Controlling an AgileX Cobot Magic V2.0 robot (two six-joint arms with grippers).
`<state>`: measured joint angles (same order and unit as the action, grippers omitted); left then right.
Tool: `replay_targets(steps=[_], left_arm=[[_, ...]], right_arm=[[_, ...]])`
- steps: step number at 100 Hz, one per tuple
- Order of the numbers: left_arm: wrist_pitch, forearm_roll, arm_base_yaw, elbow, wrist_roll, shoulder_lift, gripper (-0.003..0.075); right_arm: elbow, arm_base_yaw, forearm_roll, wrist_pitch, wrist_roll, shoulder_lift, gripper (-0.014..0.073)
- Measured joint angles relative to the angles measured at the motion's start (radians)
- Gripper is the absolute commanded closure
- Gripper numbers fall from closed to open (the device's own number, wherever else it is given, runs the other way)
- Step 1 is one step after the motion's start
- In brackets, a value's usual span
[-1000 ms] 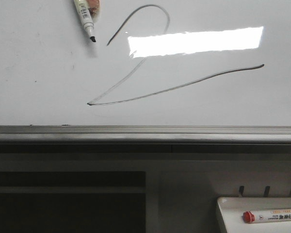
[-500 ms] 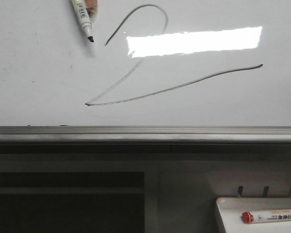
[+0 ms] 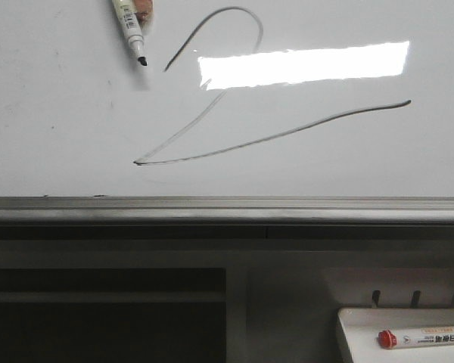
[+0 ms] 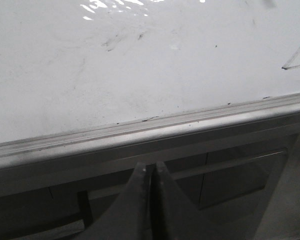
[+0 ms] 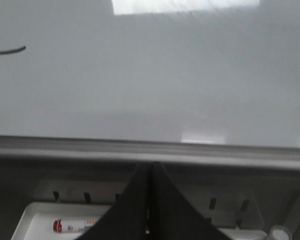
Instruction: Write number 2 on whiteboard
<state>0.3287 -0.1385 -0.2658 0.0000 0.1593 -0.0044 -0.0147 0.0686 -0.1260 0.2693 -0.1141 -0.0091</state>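
The 2 [image 3: 234, 113] sits drawn across the board [image 3: 60, 136], hook near the glare, base stroke slanting rightward. A marker [image 3: 130, 30] hangs tip-down beside the hook; what holds it is cut off at the picture's edge. The board looks stiff and slick (ink would smear easily), so only the light marker barrel needs gripping. The left gripper [image 4: 151, 170] and the right gripper [image 5: 150, 172] are pinched together, empty. A tray [image 3: 356, 321] holds one red-capped marker [image 3: 424, 337].
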Motion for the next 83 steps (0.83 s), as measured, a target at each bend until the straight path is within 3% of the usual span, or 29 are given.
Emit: replay_targets(steps=[83], left_arm=[[0.0,0.0,0.0,0.0,0.0,0.0,0.0741]], right_arm=[[0.0,0.0,0.021,0.051,-0.003,0.0,0.0645]])
